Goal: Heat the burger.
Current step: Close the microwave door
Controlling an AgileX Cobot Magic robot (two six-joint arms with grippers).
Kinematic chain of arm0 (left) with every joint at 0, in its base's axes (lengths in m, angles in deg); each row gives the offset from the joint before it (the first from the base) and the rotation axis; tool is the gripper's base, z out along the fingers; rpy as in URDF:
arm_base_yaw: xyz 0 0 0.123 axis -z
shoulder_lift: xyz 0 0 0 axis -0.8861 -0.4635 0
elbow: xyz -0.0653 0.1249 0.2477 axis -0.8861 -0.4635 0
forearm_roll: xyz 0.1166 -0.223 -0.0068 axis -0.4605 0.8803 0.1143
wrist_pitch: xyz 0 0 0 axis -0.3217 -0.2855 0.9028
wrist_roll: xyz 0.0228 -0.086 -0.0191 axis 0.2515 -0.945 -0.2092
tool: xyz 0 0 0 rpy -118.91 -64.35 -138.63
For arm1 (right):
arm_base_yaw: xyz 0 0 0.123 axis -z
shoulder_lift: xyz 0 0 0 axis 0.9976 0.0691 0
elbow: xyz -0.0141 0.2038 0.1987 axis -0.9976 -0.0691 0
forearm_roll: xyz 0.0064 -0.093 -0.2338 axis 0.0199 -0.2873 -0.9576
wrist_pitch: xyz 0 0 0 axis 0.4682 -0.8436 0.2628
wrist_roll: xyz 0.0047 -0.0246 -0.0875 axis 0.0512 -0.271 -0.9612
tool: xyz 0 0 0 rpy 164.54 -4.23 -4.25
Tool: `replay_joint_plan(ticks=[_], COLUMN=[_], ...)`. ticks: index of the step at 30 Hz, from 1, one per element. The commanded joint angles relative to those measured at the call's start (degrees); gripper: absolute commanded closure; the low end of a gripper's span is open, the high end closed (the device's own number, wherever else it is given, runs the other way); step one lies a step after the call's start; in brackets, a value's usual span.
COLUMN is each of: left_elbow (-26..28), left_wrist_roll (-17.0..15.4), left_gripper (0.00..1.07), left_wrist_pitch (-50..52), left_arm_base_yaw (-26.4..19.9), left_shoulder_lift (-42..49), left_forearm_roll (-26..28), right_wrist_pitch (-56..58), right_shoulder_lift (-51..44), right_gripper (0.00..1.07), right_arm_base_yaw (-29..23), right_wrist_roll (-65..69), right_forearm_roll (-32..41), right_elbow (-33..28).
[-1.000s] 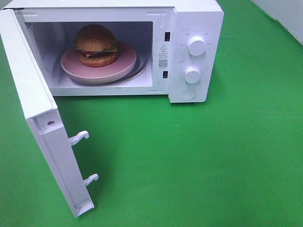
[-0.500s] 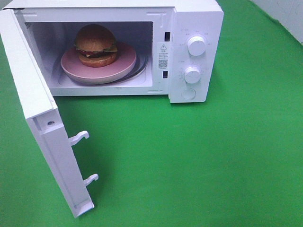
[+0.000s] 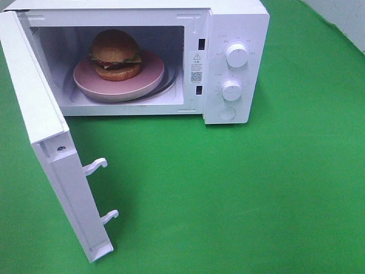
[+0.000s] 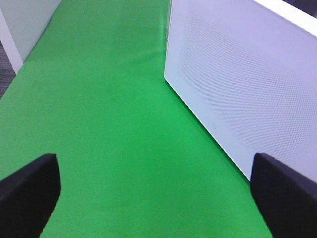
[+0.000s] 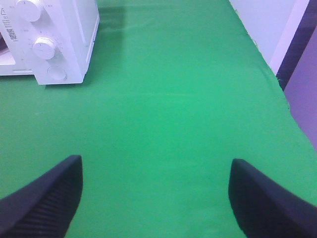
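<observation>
The burger [image 3: 115, 55], with a glossy brown bun, lettuce and cheese, sits on a pink plate [image 3: 151, 77] inside the white microwave [image 3: 234, 17]. The microwave's door [image 3: 43, 142] stands swung wide open toward the front left. Neither arm shows in the exterior high view. In the left wrist view my left gripper [image 4: 158, 198] is open over the green cloth, with the door's perforated outer face [image 4: 247, 84] just beside it. My right gripper [image 5: 156, 198] is open over bare cloth, well to the right of the microwave's control panel [image 5: 47, 47].
Two white knobs [image 3: 236, 55] and a round button [image 3: 227, 113] sit on the panel. Two latch hooks [image 3: 96, 166] stick out from the door's edge. Green cloth [image 3: 239, 194] covers the table; its right edge [image 5: 277, 79] meets a wall.
</observation>
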Motion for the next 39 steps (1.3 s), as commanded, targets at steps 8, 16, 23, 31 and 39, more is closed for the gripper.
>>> replay_joint_plan(ticks=[8, 16, 23, 31, 39], left_elbow=[-0.11, -0.11, -0.11, -0.11, -0.11], left_wrist_roll=[-0.17, -0.17, -0.17, -0.17, -0.23], left_gripper=[0.1, 0.1, 0.1, 0.1, 0.1], left_wrist_pitch=[0.57, 0.57, 0.57, 0.57, 0.57], left_arm_base_yaw=[0.23, 0.23, 0.23, 0.23, 0.23], left_shoulder_lift=[1.03, 1.03, 1.03, 1.03, 1.03], left_forearm_roll=[0.0, 0.0, 0.0, 0.0, 0.11], right_wrist_pitch=[-0.06, -0.06, -0.06, -0.06, -0.06], right_shoulder_lift=[-1.55, -1.55, -1.55, -1.55, -1.55], right_gripper=[0.31, 0.31, 0.31, 0.31, 0.31], right_arm_base_yaw=[0.4, 0.4, 0.4, 0.4, 0.4], right_wrist_roll=[-0.46, -0.46, -0.46, -0.46, -0.46], right_forearm_roll=[-0.11, -0.11, -0.11, -0.11, -0.11], right_elbow=[-0.11, -0.11, -0.11, -0.11, -0.11])
